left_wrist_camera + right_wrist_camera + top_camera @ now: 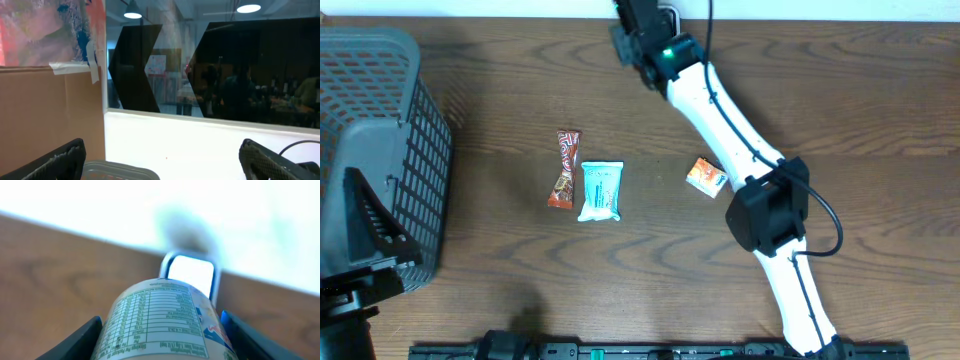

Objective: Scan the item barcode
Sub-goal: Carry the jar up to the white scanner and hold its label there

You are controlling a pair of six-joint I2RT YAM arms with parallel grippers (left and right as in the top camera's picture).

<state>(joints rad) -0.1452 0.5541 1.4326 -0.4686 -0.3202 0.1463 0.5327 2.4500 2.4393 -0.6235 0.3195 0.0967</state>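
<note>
Right wrist view showed the right gripper (pixel 165 339) part-open and clamped around a labelled can (pixel 165 315). The can pointed at the scanner window (pixel 191 272) at twelve o'clock, probably to present its barcode. The table (pixel 60 280) ended just beyond, with open wood toward nine. The left gripper (pixel 162 167) gaped wide, empty.

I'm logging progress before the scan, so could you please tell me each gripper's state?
Left gripper: open, holding nothing.
Right gripper: shut on the white cylindrical container with a printed nutrition table.
</note>
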